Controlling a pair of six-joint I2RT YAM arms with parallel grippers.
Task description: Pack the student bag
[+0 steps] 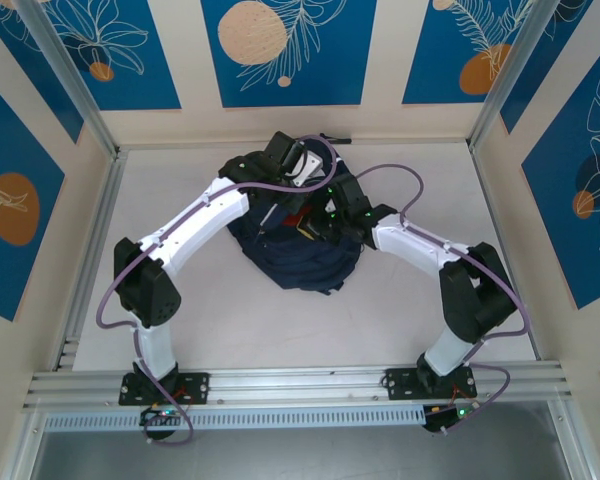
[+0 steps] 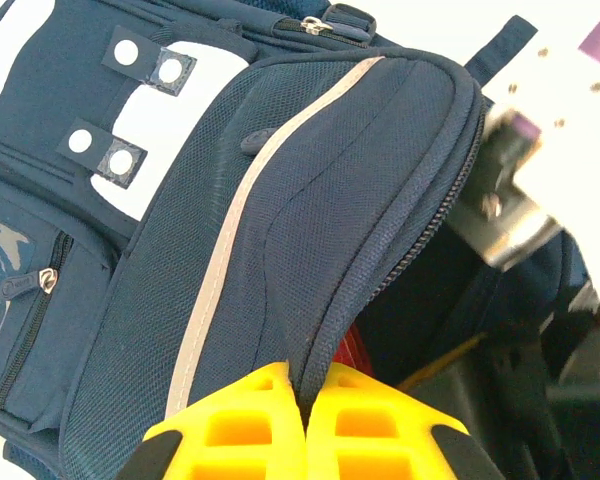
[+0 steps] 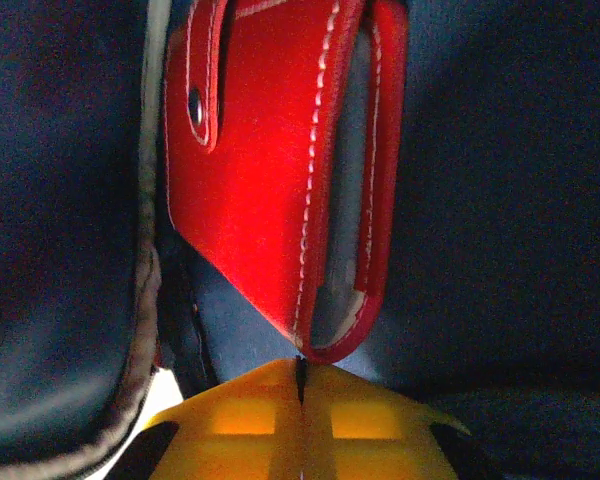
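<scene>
The right gripper (image 3: 300,390) is closed, its tips at a red wallet's (image 3: 270,170) lower corner, with dark bag (image 2: 310,200) lining crowding both sides. The left gripper (image 2: 305,405) pinches the bag's flap edge. Both arms bend inward over the bag, mid-table (image 1: 410,310).

I have open white tabletop (image 1: 280,320) left, right and nearside of the large dark navy fabric backpack (image 1: 300,265), but my left arm (image 1: 205,225) and right arm (image 1: 420,245) crowd over its mouth, and inside a red stitched leather wallet (image 3: 270,170) stands just ahead of my right gripper (image 3: 300,375), dark fabric on either side.
</scene>
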